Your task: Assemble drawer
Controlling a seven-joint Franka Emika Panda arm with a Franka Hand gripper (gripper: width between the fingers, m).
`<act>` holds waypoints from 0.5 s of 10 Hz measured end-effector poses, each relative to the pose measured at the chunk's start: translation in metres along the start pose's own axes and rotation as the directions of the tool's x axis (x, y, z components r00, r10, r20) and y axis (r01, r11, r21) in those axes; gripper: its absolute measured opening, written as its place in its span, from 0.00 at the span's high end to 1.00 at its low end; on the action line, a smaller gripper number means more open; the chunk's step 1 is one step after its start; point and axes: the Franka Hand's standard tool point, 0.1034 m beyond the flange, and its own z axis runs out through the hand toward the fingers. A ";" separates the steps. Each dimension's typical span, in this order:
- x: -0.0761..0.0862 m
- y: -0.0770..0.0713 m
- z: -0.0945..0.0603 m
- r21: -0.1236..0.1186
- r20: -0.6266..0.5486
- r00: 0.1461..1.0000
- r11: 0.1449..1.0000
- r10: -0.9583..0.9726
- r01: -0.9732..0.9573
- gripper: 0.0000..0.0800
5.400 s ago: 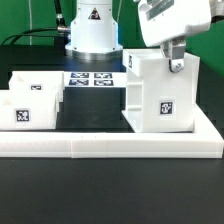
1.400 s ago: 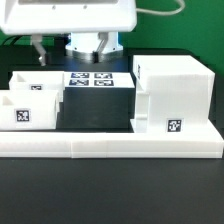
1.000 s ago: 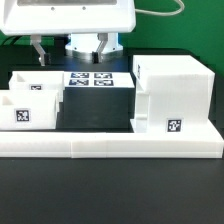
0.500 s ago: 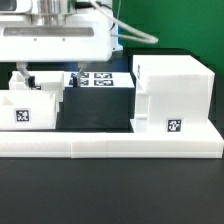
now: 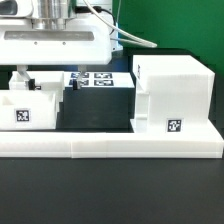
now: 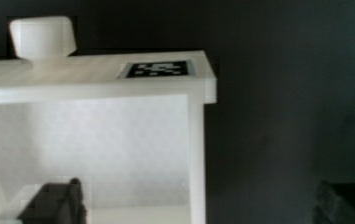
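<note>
Ext. view: the white Panda gripper (image 5: 47, 80) hangs at approx. 10 o'clock, over the front tray of two small white open-top trays. The rear tray sits just beside it at 10 o'clock. The big cubic housing (image 5: 175, 95) stands at 3 o'clock, well apart from both trays, w/ black table (image 5: 100, 110) between. A long border rail (image 5: 110, 145) runs across 6 o'clock. The marker board (image 5: 98, 78) lies flat near 12 o'clock.

Jaws: spread wide, gripping nothing. The wrist view shows two dark fingers (image 6: 49, 205) straddling one side wall of the front tray, one inside it and the other outside over the table. No contact is visible.

Risks, as a judgement: closing here pinches one thin wall off-centre, so the tray could tip or swing when lifted. If the gripper drops too far, the inner finger may jam on the tray floor. If it is skewed, a fingertip could land on the rim and shove the tray into its neighbour.

Orientation: the tray sits open side up. In the wrist view its long axis runs from the fingers to the knobbed face, and the knob (image 6: 44, 38) points away from the gripper. A tag (image 6: 156, 69) lies on the top edge beside the knob. In the ext. view the knob's direction can't be told. The housing's open side prob. faces 9 o'clock.
</note>
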 end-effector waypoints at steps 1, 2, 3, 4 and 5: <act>-0.004 0.000 0.008 -0.001 0.011 1.000 1.000 -0.027 0.027 0.19; -0.008 -0.004 0.016 -0.002 0.021 0.999 0.999 -0.049 0.049 0.19; -0.009 -0.006 0.021 -0.003 0.024 0.998 0.998 -0.062 0.062 0.19; -0.011 -0.001 0.026 -0.013 0.020 0.995 0.995 -0.100 0.100 0.19; -0.015 0.004 0.033 -0.021 0.022 0.993 0.993 -0.113 0.114 0.19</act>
